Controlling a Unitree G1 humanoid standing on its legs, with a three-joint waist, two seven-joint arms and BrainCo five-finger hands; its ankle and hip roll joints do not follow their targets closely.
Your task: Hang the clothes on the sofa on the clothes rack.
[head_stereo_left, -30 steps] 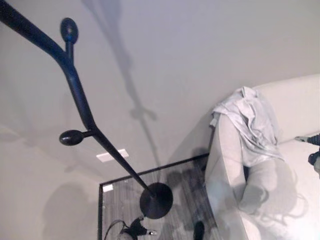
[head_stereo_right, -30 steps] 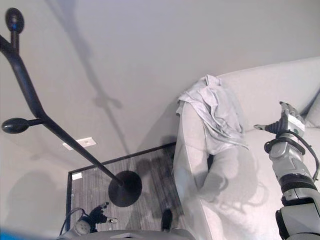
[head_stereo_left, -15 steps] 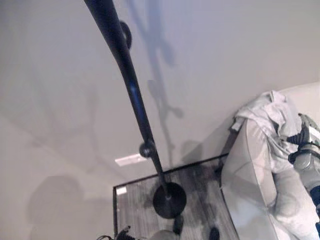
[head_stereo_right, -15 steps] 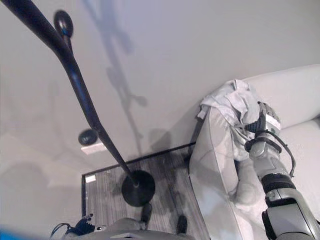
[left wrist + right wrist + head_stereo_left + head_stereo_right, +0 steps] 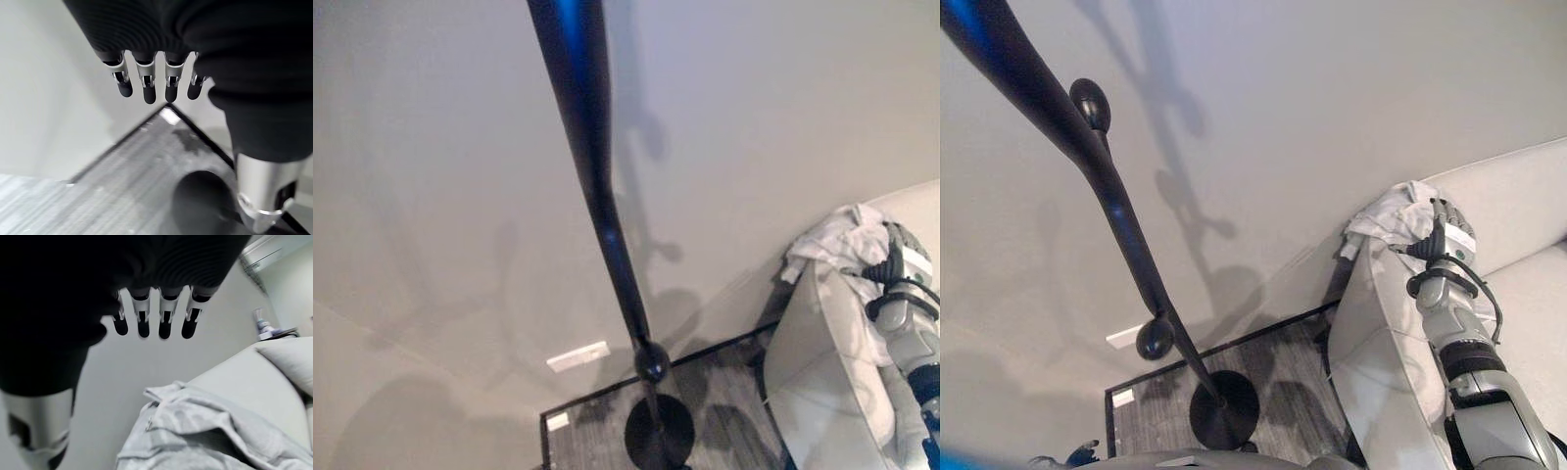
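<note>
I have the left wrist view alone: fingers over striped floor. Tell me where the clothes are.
Observer: A pale garment lies crumpled over the end of the sofa, on top of its arm.
Operator: Report the other arm.
Observer: The right hand is at the garment. In its wrist view the fingers are straight, none curled round the cloth.
Operator: Now tell me where the cloth must go.
Observer: The black clothes rack stands to the robot's left of the sofa, its round base on the floor. The pegs in view are bare.
</note>
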